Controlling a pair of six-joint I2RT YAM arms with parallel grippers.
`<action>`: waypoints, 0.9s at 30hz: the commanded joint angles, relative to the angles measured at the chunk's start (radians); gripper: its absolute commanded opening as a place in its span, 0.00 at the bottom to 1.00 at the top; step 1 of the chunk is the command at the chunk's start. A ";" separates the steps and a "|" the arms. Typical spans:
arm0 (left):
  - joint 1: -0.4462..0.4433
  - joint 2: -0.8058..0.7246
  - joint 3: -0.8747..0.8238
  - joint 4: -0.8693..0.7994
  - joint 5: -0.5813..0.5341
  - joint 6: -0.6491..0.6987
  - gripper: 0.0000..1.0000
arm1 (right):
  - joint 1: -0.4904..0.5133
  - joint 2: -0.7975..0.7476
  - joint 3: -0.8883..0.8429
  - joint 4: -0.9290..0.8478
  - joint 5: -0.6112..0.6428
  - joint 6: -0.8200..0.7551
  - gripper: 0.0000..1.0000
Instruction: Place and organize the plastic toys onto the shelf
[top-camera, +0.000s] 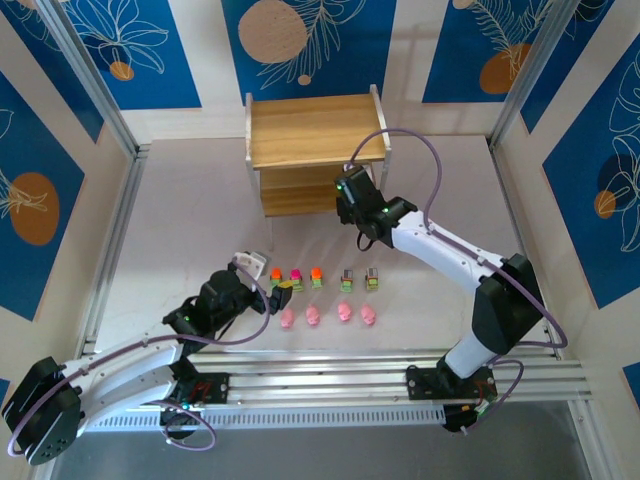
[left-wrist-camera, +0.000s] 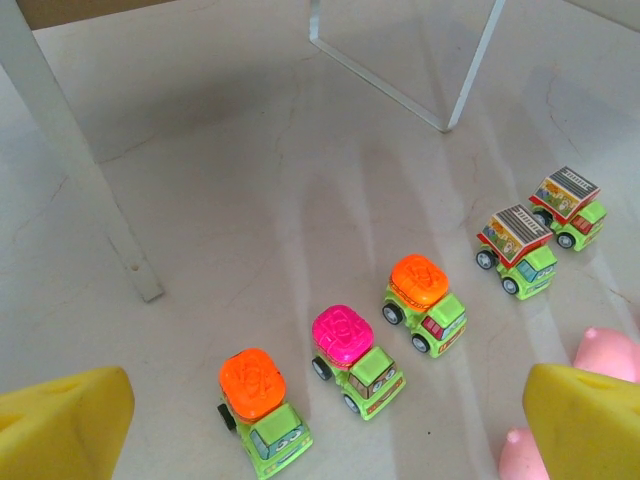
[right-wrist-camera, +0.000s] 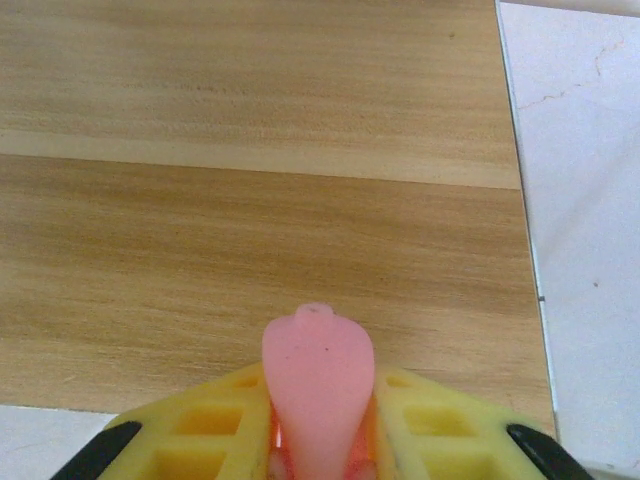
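1. I see four pink toys (top-camera: 312, 315) in the near row.
2. My left pincer (left-wrist-camera: 328, 390), jaws apart, hovers at the left end of the cars (left-wrist-camera: 425, 300).
3. Farther off, my right pincer (right-wrist-camera: 318, 420) clamps a pink toy (right-wrist-camera: 318, 360) over the shelf (right-wrist-camera: 250, 220).

Five little green cars (left-wrist-camera: 425, 305) lined up diagonally on the bench (left-wrist-camera: 250, 150), left claw (left-wrist-camera: 325, 428) gaping wide, pink blobs (left-wrist-camera: 610, 355) bottom right.
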 joint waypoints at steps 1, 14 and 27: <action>0.010 -0.001 0.019 0.025 0.017 0.012 1.00 | -0.007 0.021 0.043 0.047 0.030 0.010 0.25; 0.013 -0.001 0.019 0.025 0.023 0.010 1.00 | -0.011 0.058 0.074 0.066 0.081 0.035 0.25; 0.014 0.001 0.018 0.027 0.030 0.007 1.00 | -0.016 0.082 0.050 0.084 0.108 0.080 0.28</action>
